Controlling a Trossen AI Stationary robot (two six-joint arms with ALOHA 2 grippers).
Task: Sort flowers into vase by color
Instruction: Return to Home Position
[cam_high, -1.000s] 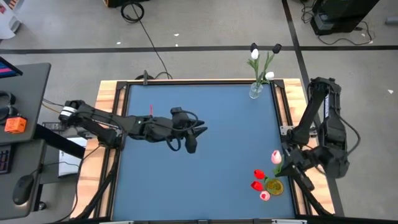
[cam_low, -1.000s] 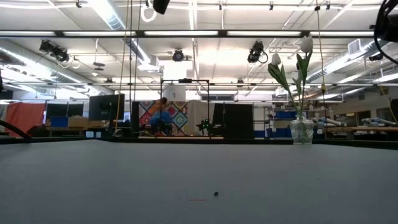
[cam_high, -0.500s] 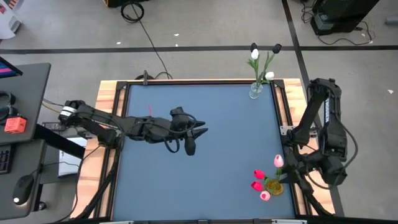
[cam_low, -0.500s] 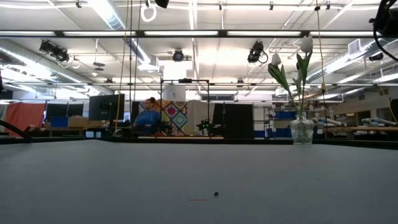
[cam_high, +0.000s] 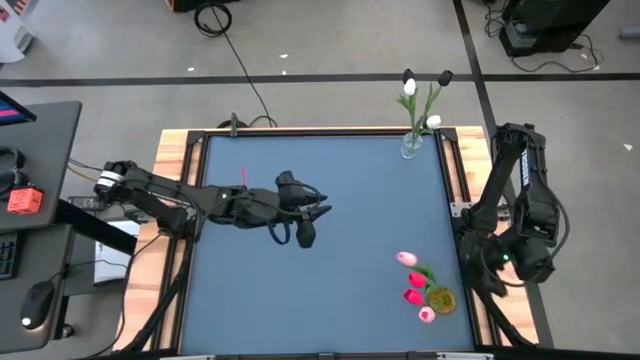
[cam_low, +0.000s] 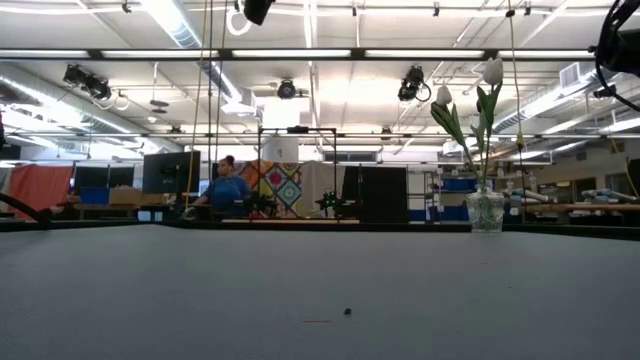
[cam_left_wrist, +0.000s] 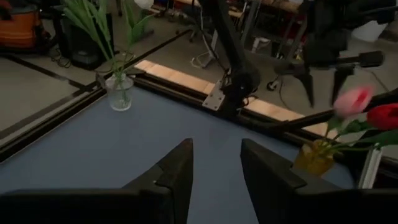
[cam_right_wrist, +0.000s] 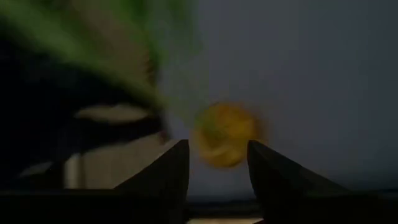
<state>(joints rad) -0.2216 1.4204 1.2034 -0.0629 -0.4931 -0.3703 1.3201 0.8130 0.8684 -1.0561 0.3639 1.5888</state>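
Observation:
A clear glass vase (cam_high: 411, 147) at the table's far right corner holds white tulips (cam_low: 492, 70) and two black ones (cam_high: 445, 77). Near the right front stands a small yellow vase (cam_high: 441, 299) with red and pink tulips (cam_high: 413, 297). One more pink tulip (cam_high: 406, 259) leans out of it toward the table's left, its stem resting on the rim. My right gripper (cam_high: 478, 272) stands open just right of the yellow vase (cam_right_wrist: 225, 134), holding nothing. Over the table's middle, my left gripper (cam_high: 310, 218) hovers open and empty (cam_left_wrist: 216, 174).
The wooden table frame (cam_high: 180, 150) runs round the blue mat. The right arm's base (cam_high: 520, 180) stands beside the right edge. A desk with gear (cam_high: 30, 200) is left of the table. A person (cam_low: 228, 190) is in the room far behind.
My right gripper has opened and let go of the pink tulip, then drawn back toward the table's right edge. The tulip's head, which stood up beside the gripper, has tipped over toward the table's left, while its stem stays in the yellow vase.

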